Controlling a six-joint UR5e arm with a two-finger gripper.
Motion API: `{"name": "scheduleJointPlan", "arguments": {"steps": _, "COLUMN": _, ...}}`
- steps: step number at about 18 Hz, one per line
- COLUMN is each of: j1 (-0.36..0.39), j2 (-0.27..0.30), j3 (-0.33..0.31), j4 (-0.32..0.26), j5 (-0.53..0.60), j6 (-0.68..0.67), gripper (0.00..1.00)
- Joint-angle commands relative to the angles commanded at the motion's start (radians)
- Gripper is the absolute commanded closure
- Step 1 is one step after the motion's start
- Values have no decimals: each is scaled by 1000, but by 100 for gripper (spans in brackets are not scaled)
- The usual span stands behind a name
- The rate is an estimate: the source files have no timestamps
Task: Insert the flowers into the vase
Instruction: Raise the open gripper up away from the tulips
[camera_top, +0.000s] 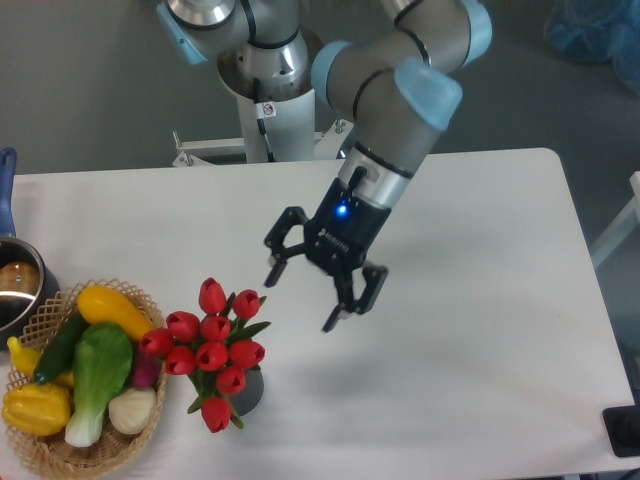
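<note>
With the flowers (213, 350) standing in the vase (246, 392), the end effector (306, 299) hangs above the worktop (470, 300) with nothing in it.

Fingers spread wide and gripping nothing, it sits up and to the right of the bunch, clear of the blooms (a blue light glows on its body). The red tulip buds fan out wider than the vase, so only a sliver of dark grey shows under the lower right of the bunch, near the front edge of the white worktop. Just to the left, a wicker basket (50, 455) holds vegetables (95, 370), yellow, green and pale, and the leftmost bud nearly meets its rim. A metal pot (18, 285) with a blue handle peeks in at the far left edge.
</note>
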Motion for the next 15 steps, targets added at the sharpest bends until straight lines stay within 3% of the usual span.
{"name": "scheduleJointPlan", "arguments": {"steps": 4, "j1": 22, "j2": -34, "j3": -34, "j4": -2, "j5": 209, "j6": 47, "gripper": 0}}
{"name": "scheduleJointPlan", "arguments": {"steps": 7, "j1": 12, "j2": -64, "j3": -14, "j4": 0, "j5": 356, "j6": 68, "gripper": 0}}
{"name": "scheduleJointPlan", "arguments": {"steps": 10, "j1": -11, "j2": -69, "j3": 1, "j4": -9, "j5": 433, "j6": 60, "gripper": 0}}
{"name": "scheduleJointPlan", "arguments": {"steps": 15, "j1": -17, "j2": -61, "j3": 3, "j4": -17, "j5": 468, "j6": 69, "gripper": 0}}
